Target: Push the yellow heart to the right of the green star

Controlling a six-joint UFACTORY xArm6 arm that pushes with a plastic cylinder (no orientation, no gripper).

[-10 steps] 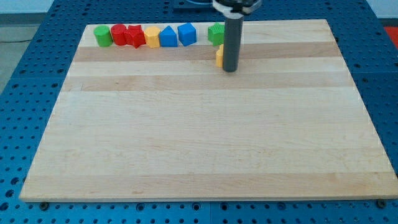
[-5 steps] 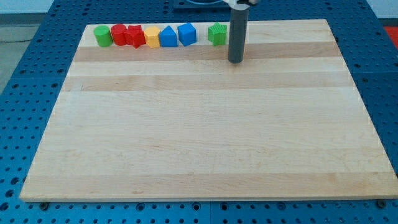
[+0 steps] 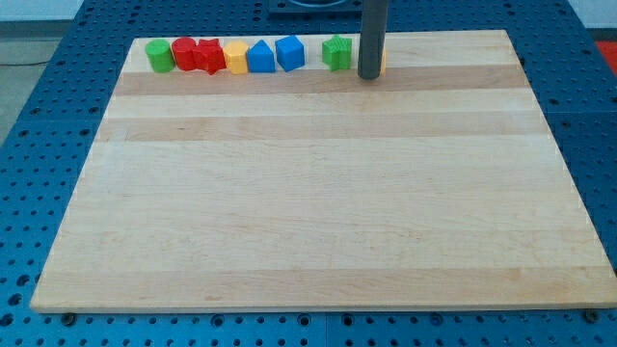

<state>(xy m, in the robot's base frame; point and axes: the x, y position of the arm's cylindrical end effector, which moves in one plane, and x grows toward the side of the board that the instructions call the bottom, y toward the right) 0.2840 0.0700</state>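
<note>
Upper left of the frame, along the top edge of the wooden board (image 3: 308, 193): a green cylinder (image 3: 159, 55), two red blocks (image 3: 197, 54) pressed together (shapes unclear), a yellow block (image 3: 236, 57), a blue triangular block (image 3: 259, 57) and a blue cube (image 3: 289, 52), all in one tight row. Further right, after a gap, sits the green star (image 3: 336, 52), and just beside it on its right stands the dark rod with the tip (image 3: 369, 76) on the board. The yellow heart (image 3: 382, 65) shows only as a sliver at the rod's right edge, mostly hidden behind it; the arm carries no claw, so no opening to record.
</note>
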